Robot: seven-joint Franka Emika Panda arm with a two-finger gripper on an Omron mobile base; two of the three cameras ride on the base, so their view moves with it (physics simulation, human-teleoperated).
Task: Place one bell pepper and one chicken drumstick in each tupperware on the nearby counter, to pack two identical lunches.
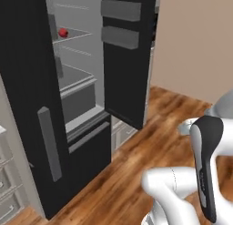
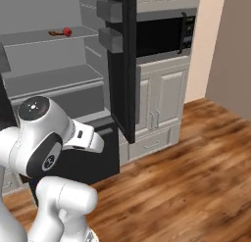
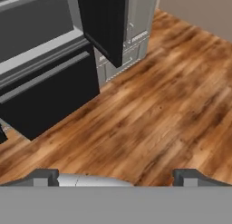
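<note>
Claw: the gripper [image 3: 116, 175] is hanging over the wooden floor [image 3: 154, 114], its two dark fingertips [image 3: 41, 177] showing at the bottom of the hand view, standing wide apart with nothing between them.
Arm: the white arm [image 2: 46, 153] is folding up close to the base, its dark-jointed links sitting low in both base views.
Floor: brown planks are running beneath the claw and out toward the beige wall [image 1: 195, 42].
Fridge: the black fridge [image 1: 86, 146] is standing ahead of the claw with its upper door [image 2: 122, 64] swung open, grey bins sitting on the door's inner side; the lower drawer front is facing the hand camera.
Bell pepper: one small red bell pepper [image 1: 63, 33] is lying on a high grey shelf [image 1: 75, 36] inside the open fridge, well apart from the claw, far above and ahead of it.
Beside the pepper: in the right base view a small dark brown elongated piece, seemingly the chicken drumstick [image 2: 55, 34], is lying just beside the pepper on the same shelf.
Cabinets: pale cabinets [image 2: 162, 104] are standing past the fridge door, with a dark microwave [image 2: 162, 35] set above them.
</note>
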